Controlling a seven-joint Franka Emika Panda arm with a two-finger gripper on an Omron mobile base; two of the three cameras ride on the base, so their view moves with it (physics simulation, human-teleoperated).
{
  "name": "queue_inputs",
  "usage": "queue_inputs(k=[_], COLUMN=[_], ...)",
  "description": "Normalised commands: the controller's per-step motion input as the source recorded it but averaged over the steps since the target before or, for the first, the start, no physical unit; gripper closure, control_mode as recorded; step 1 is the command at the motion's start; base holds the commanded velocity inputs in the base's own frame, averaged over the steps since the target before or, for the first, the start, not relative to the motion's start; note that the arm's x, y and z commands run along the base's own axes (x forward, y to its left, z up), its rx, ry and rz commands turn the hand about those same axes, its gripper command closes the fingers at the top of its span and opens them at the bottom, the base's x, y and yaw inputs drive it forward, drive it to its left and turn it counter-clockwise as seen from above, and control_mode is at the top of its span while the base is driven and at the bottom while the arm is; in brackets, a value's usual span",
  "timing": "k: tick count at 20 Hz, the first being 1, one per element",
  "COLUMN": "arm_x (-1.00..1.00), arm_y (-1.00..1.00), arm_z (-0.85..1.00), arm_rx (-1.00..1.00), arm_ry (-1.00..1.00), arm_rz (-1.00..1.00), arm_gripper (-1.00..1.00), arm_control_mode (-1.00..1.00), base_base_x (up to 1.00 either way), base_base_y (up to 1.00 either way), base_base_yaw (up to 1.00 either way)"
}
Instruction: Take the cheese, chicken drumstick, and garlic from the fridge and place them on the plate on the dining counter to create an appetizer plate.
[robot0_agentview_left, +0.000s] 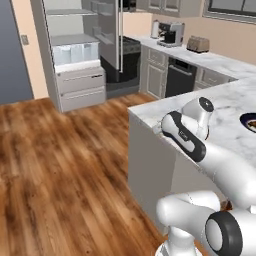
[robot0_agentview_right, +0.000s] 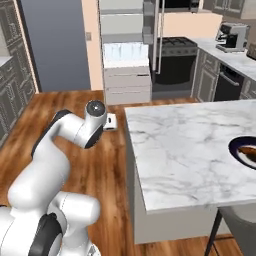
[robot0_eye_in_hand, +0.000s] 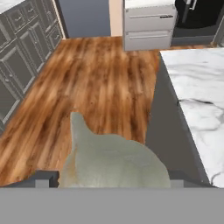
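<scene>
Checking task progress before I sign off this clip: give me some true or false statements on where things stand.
1. The garlic sits between the finger tips of the gripper. True.
2. The plate lies on the wooden floor. False: it rests on the dining counter.
3. A dark brownish piece, likely the chicken drumstick, lies on the plate. True.
4. The fridge is shut. False: its door stands open, and shelves and drawers show.
5. The garlic hangs above the plate. False: it is over the floor, beside the dining counter's edge.
</scene>
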Motion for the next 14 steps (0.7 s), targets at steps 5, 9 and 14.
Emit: queue_inputs(k=[5, 9, 14], arm_x=[0.0, 0.0, 0.0], arm_y=[0.0, 0.0, 0.0], arm_z=[0.0, 0.0, 0.0], arm_rx=[0.0, 0.0, 0.0], arm_ry=[0.0, 0.0, 0.0], arm_rz=[0.0, 0.0, 0.0], arm_gripper=[1.0, 1.0, 1.0], arm_control_mode=[1.0, 1.0, 1.0], base_base_x=[-1.0, -0.87, -0.14], base_base_y=[-0.73, -0.99, -1.0], base_base_yaw=[0.0, 0.0, 0.0])
